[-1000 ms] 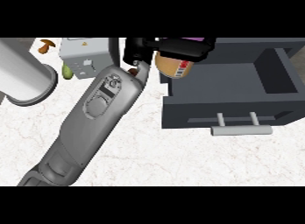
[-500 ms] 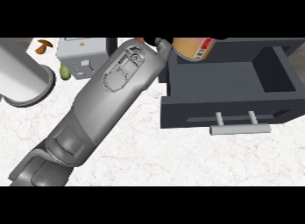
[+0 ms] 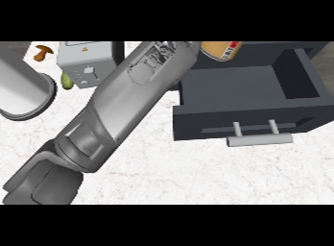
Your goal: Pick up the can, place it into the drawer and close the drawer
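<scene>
Head view, first voice: where is the can [image 3: 220, 50]?
Second voice: Right at the top edge, tan with a red patch on its label, only its lower part showing. It sits over the back left corner of the open drawer [image 3: 198, 122], just beside the far end of the grey forearm [image 3: 120, 110].
First voice: Is the hand closed round it?
Second voice: I cannot tell. The forearm slants from the lower left up to the top edge, and the hand lies beyond that edge, out of sight. Whether the can is held, or touches the drawer, is not shown either.
First voice: And the drawer?
Second voice: Dark grey, pulled out, its pale bar handle [image 3: 260, 139] on the near side, above the white marbled counter [image 3: 198, 178].
First voice: Anything else?
Second voice: Left of the forearm stands a pale grey box [image 3: 88, 62], with a small brown mushroom [image 3: 41, 52] off its left side and a green thing [image 3: 67, 81] at its lower left corner; nearer the left edge, a big grey cylinder [image 3: 17, 81]
</scene>
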You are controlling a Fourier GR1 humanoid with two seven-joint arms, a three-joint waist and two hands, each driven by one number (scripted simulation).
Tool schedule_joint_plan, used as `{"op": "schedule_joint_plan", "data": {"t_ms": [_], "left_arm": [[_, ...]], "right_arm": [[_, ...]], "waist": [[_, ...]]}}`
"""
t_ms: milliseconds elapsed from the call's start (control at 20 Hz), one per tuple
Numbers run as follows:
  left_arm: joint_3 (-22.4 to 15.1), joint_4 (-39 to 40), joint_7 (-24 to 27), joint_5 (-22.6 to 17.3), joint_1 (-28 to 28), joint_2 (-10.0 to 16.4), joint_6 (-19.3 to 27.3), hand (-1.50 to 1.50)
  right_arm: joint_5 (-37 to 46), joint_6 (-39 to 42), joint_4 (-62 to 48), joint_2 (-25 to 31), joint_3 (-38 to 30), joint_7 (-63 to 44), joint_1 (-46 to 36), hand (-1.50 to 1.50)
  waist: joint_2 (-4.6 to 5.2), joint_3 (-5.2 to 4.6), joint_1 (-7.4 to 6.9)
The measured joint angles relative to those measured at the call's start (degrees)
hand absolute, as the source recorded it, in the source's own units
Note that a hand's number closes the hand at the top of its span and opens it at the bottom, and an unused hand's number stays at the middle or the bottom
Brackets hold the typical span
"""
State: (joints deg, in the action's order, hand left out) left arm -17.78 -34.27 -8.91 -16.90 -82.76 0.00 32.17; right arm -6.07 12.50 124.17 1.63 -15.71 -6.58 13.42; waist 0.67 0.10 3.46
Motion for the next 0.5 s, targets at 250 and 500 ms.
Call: {"op": "schedule_joint_plan", "data": {"t_ms": [250,500], "left_arm": [[-3.1,3.9,1.6,-3.6,-2.0,0.0,0.8,1.50],[-6.0,6.9,3.8,-6.3,-2.4,0.0,1.6,1.50]], "right_arm": [[0.7,-0.9,-0.6,0.2,0.3,-1.0,-2.3,-1.50],[1.4,-0.9,-1.5,0.5,0.9,-1.3,-3.4,-1.50]], "waist": [[0.20,0.02,0.56],[0.31,0.04,0.95]]}}
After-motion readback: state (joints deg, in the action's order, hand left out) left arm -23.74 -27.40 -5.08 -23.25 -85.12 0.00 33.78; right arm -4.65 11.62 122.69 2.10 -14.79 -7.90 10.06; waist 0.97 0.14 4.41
